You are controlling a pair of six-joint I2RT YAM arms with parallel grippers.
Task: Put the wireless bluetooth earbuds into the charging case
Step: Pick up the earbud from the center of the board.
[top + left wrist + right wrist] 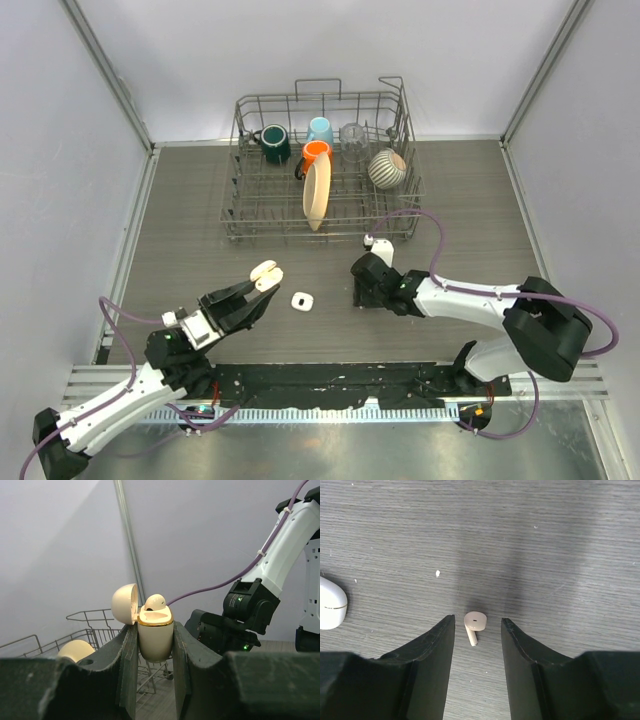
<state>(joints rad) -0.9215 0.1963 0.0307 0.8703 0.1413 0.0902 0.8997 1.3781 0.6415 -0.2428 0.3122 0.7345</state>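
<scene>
Left tool [154, 627] clamps open case [156, 645] upright for loading; right tool [478, 620], jaws apart, straddles bud [475, 622] on tabletop [545, 540].

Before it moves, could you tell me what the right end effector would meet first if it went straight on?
Likely the earbud lying on the table, between the fingers of the right end effector.

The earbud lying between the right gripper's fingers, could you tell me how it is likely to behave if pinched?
The earbud looks tiny and probably very light, so a finger of the right gripper touching first may nudge it sideways. Its rounded head could slip or pivot when squeezed. Lying on its side on the table, it may roll a little.
</scene>
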